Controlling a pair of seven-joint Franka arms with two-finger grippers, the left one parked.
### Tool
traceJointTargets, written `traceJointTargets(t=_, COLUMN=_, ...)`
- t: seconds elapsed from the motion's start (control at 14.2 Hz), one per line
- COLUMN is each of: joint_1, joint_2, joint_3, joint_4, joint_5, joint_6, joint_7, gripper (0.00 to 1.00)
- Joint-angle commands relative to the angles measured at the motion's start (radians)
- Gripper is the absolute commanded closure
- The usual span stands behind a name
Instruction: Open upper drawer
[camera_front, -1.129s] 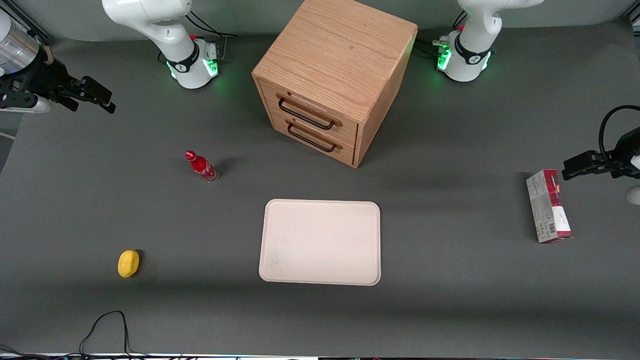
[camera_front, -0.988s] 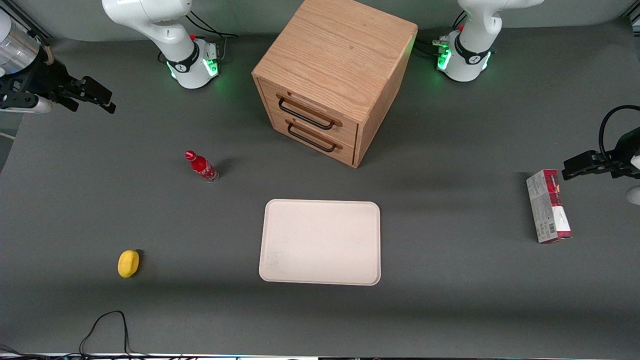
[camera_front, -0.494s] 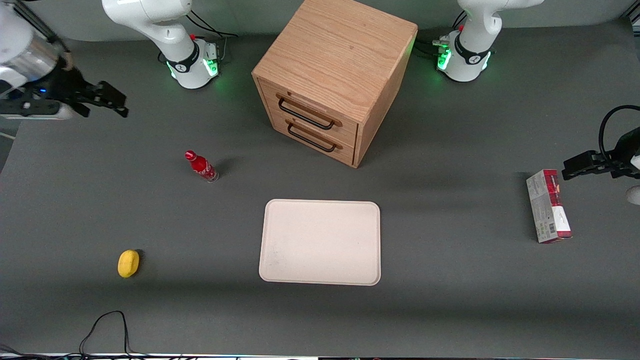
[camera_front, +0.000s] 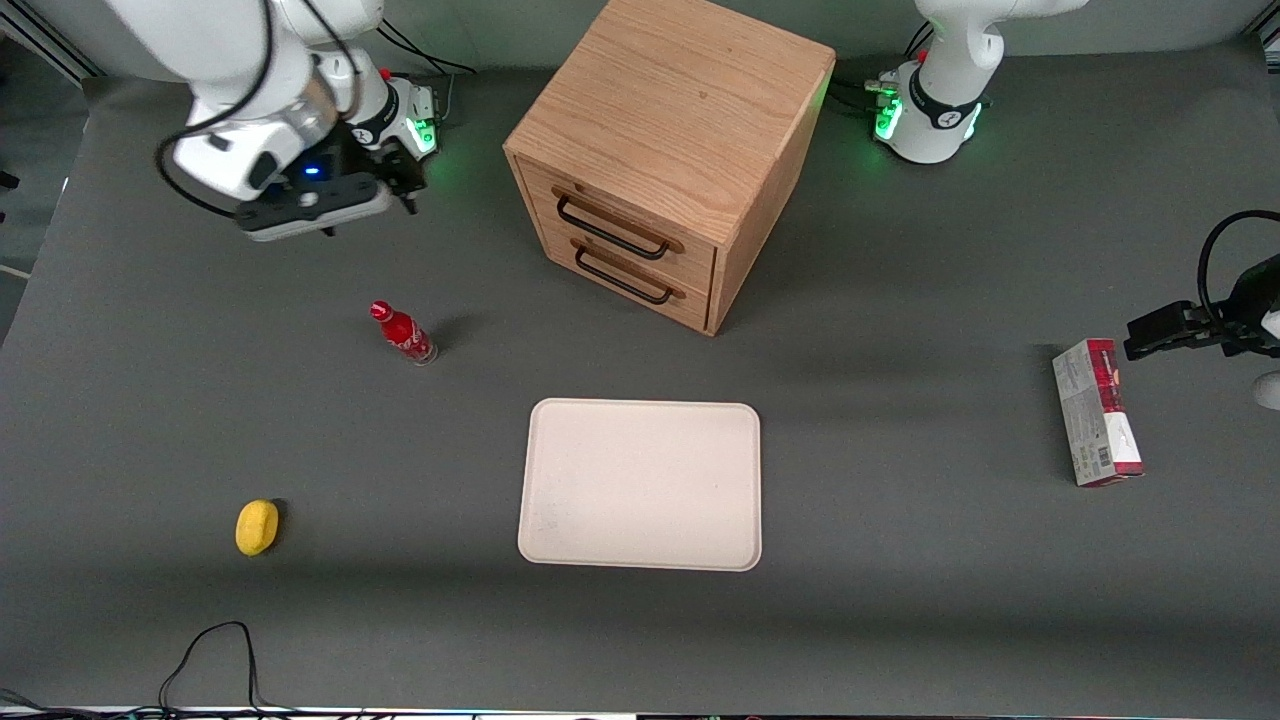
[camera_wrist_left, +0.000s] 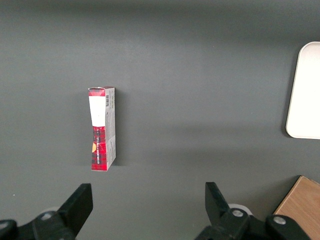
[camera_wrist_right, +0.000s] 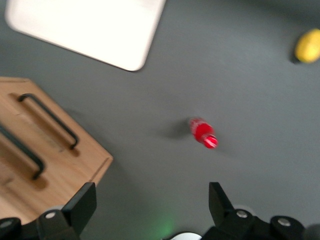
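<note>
Upper light oak drawer (camera_front: 628, 213) of the boxy wooden cabinet: fully closed, front flush with the cabinet face. It carries a wide black wire handle (camera_front: 610, 230), horizontal, mounted straight on the drawer front. The drawer sits directly above its twin. The cabinet stands near the middle of the desk's edge farthest from the front camera, turned at an angle.

The right arm's gripper (camera_wrist_right: 150, 210) hangs with fingers spread above the desk, beside the cabinet toward the working arm's end.

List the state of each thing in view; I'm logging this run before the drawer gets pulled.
upper drawer: closed, handle untouched.
lower drawer: closed.
gripper: open, empty, in the air, farther from the front camera than the bottle.
red bottle: upright, capped.
tray: flat, empty.
carton: lying flat.
yellow object: resting on the table.
</note>
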Motion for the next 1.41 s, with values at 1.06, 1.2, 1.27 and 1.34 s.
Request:
traceJointTargets(t=1.06, joint_1=0.009, joint_2=0.361, joint_3=0.262, joint_4=0.039, joint_5=0.177, joint_6=0.197, joint_7=-0.424, gripper=0.00)
traceJointTargets(t=1.2, joint_1=0.012, joint_2=0.387, joint_3=0.262, joint_4=0.025, joint_5=0.140, joint_6=0.223, joint_7=-0.429, gripper=0.00)
traceJointTargets(t=1.27, joint_1=0.018, joint_2=0.395, joint_3=0.262, joint_4=0.010, joint_5=0.125, joint_6=0.241, joint_7=-0.429, gripper=0.00)
traceJointTargets(t=1.34, joint_1=0.020, joint_2=0.398, joint_3=0.262, joint_4=-0.015, joint_5=0.114, joint_6=0.272, joint_7=-0.427, gripper=0.00)
